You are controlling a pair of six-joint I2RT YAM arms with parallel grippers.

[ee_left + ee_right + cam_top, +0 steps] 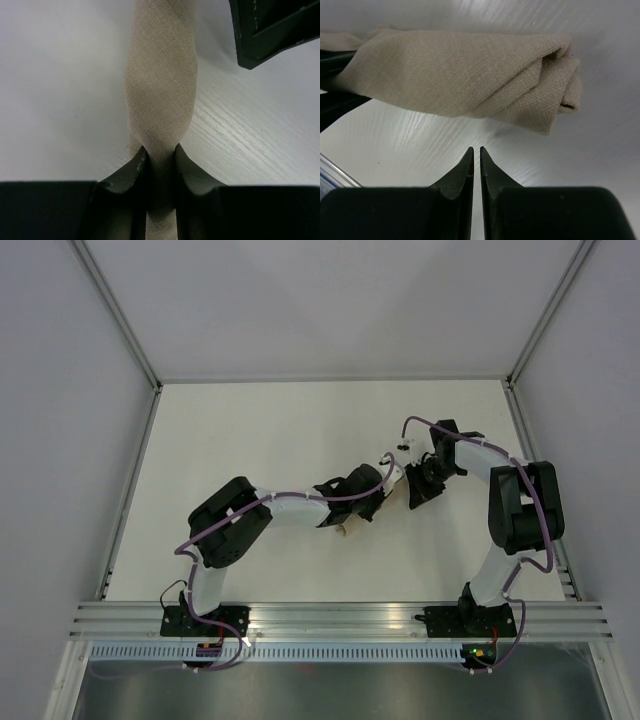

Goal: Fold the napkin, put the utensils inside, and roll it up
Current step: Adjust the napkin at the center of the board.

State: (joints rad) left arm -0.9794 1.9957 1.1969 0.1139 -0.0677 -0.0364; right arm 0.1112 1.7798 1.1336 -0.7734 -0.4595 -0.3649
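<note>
The napkin [470,85] already lies rolled on the desk [420,137], fork unseen, probably inside. Left gripper [160,149] clamps it around the middle; right gripper [476,150], beside one end, is together, empty.

From above I see only a scrap of the napkin [343,530] (the left arm [300,508] covers the rest). In the left wrist view it runs off the top edge, and its folds hide its inside.
</note>
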